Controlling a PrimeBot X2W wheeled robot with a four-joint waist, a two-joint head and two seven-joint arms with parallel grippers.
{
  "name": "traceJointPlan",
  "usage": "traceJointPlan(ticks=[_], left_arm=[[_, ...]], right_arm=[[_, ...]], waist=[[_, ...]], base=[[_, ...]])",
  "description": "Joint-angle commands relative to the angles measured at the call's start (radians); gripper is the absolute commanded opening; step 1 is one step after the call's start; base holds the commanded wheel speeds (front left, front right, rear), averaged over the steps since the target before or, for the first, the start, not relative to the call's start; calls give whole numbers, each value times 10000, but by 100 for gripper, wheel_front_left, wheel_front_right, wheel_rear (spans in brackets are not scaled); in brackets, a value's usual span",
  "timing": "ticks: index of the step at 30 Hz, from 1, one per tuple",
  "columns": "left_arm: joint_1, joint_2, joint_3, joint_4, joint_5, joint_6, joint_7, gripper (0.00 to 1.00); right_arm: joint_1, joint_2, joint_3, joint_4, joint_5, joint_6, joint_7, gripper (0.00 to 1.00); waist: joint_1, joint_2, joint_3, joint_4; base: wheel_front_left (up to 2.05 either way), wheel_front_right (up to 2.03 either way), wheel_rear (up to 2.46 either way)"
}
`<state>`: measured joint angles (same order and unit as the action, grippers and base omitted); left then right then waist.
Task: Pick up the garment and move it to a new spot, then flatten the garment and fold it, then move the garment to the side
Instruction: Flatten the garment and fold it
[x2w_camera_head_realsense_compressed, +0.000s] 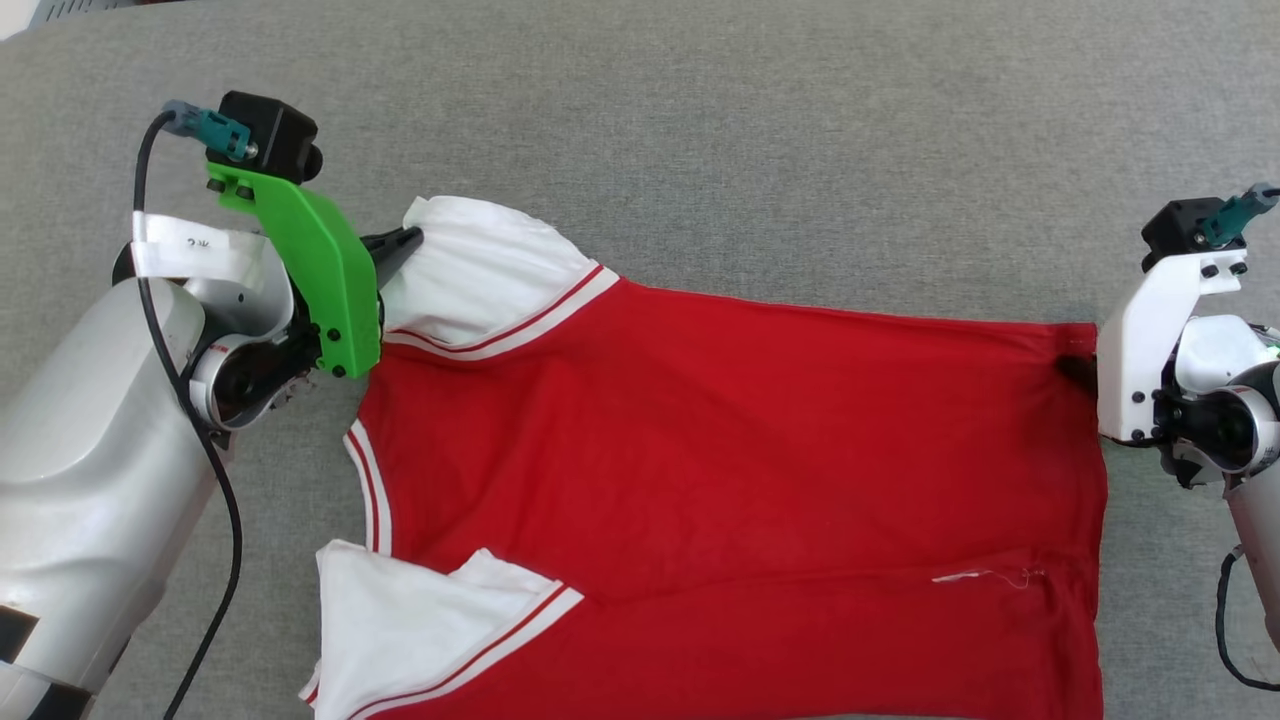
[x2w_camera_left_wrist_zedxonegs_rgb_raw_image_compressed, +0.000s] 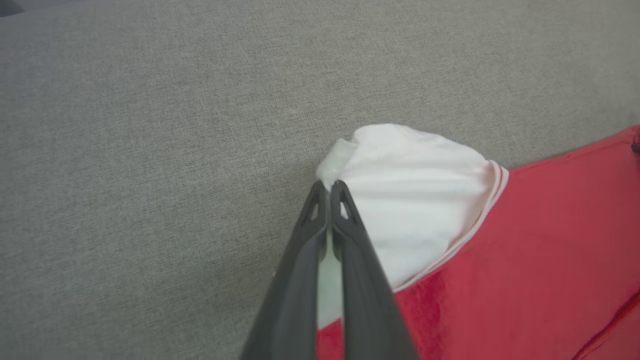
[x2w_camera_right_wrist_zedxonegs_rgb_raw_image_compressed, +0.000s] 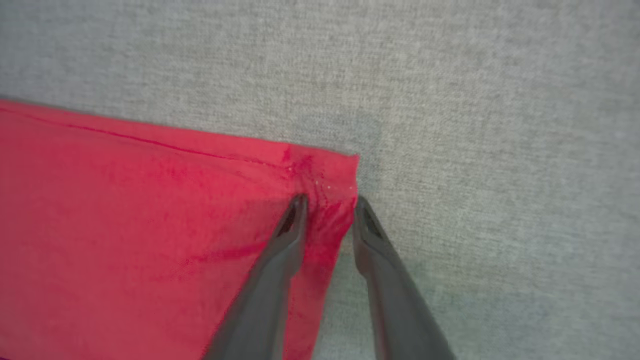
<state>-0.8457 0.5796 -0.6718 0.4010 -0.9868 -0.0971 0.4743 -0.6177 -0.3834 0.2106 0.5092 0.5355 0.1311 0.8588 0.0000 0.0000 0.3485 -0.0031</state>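
Note:
The garment (x2w_camera_head_realsense_compressed: 700, 430) lies spread on the grey cloth surface, red body with two white sleeves at the left and its hem at the right; its numbers are hidden. My left gripper (x2w_camera_head_realsense_compressed: 405, 243) sits at the far white sleeve (x2w_camera_left_wrist_zedxonegs_rgb_raw_image_compressed: 415, 185). In the left wrist view the left gripper (x2w_camera_left_wrist_zedxonegs_rgb_raw_image_compressed: 328, 187) is shut, pinching the sleeve's edge. My right gripper (x2w_camera_head_realsense_compressed: 1078, 370) is at the far hem corner. In the right wrist view the right gripper (x2w_camera_right_wrist_zedxonegs_rgb_raw_image_compressed: 330, 202) is open, its fingers straddling the puckered red corner (x2w_camera_right_wrist_zedxonegs_rgb_raw_image_compressed: 325, 175).
The grey cloth surface (x2w_camera_head_realsense_compressed: 700, 120) stretches bare beyond the garment's far edge. A black cable (x2w_camera_head_realsense_compressed: 225, 500) hangs along my left forearm. The garment's near part runs off the bottom of the head view, with a loose white thread (x2w_camera_head_realsense_compressed: 985, 575) near the hem.

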Motion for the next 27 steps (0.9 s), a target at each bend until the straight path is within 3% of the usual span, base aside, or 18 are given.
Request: traceJointPlan(ticks=[1, 8, 14, 20, 27], left_arm=[[159, 54, 93, -30, -24, -9, -241, 0], [316, 253, 370, -100, 74, 24, -1027, 0], [1320, 574, 582, -704, -17, 263, -1709, 0], [3333, 948, 859, -1785, -290, 962, -2614, 0], [6018, 1103, 1063, -3000, -767, 1854, -3615, 0]], right_arm=[[193, 144, 104, 377, 139, -4, 40, 0], [-243, -113, -328, -194, 265, -4, -638, 0], [537, -316, -552, -1088, 177, -4, -1122, 0], [2121, -213, -932, -2139, -132, -4, -1862, 0], [4060, 527, -1488, -2969, -524, -4, -2576, 0]], waist=[[0, 0, -45, 44], [0, 0, -503, -2], [0, 0, -1153, -65], [0, 0, -1830, -47], [0, 0, -2461, 117]], base=[[0, 0, 0], [0, 0, 0], [0, 0, 0], [0, 0, 0], [0, 0, 0]])
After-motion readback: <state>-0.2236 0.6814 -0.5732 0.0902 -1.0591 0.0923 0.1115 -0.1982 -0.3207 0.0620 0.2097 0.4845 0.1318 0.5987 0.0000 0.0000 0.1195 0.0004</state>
